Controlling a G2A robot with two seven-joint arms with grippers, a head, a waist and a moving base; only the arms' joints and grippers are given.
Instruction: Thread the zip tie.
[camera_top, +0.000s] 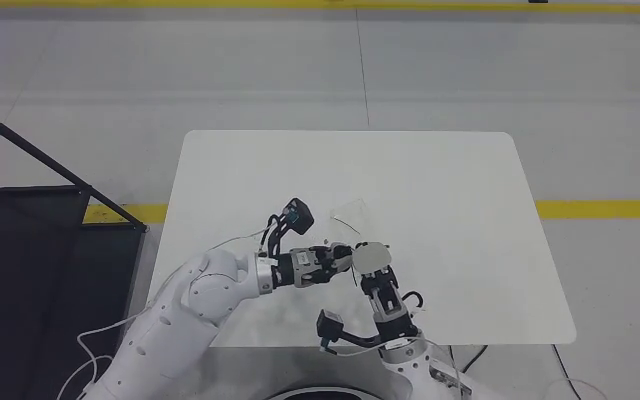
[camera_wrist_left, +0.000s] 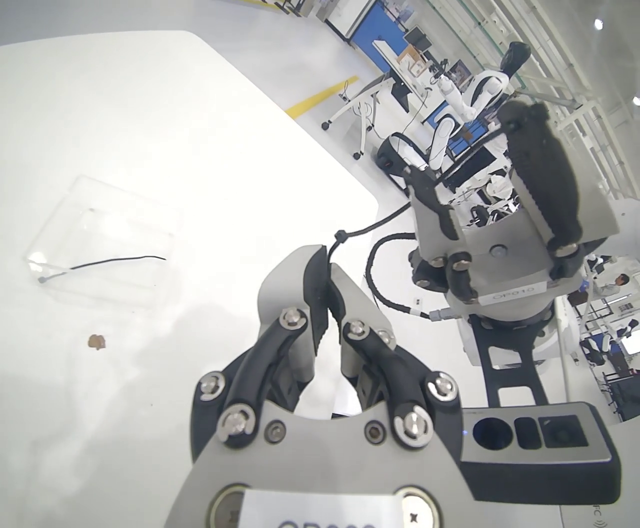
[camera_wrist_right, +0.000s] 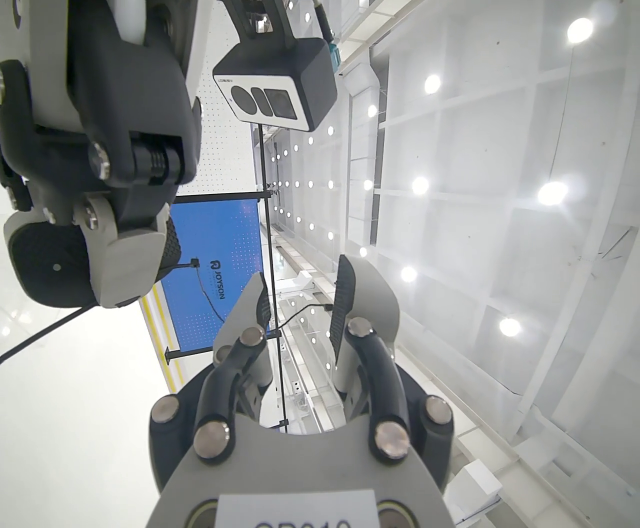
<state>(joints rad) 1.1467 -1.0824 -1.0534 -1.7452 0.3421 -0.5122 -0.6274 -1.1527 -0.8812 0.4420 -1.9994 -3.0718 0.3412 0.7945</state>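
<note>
Counter (camera_top: 450, 180): white, with rounded corners; both arms meet over its 6 o'clock part, short of the near edge.

Left hand (camera_wrist_left: 327, 265): comes in from 8 o'clock in the top view; fingers pressed together with almost no gap, pinching the zip tie between the black pads.

Zip tie (camera_wrist_left: 340, 235): thin and black, held in the air above the counter; its small square head sits just past the left hand's fingertips; another zip tie's strap runs from the head toward 3 o'clock, to the right hand.

Right hand (camera_wrist_right: 302, 272): comes up from 6 o'clock, at 3 o'clock of the left hand and just beside it; turned palm-up toward the ceiling; fingers partly open and gripping nothing; in the right wrist view the other zip tie's small square head lies in the gap between the ribbed pads, close to one of them; whether it touches that pad cannot be told.

Clear pouch (camera_wrist_left: 125, 215): flat on the counter at 12 o'clock from the two hands, apart from both.

Third zip tie (camera_wrist_left: 115, 261): black, lying stretched out on or in the clear pouch; which of the two cannot be told.

Brown speck (camera_wrist_left: 97, 341): small, on the bare counter near one edge of the clear pouch, not touching it.
</note>
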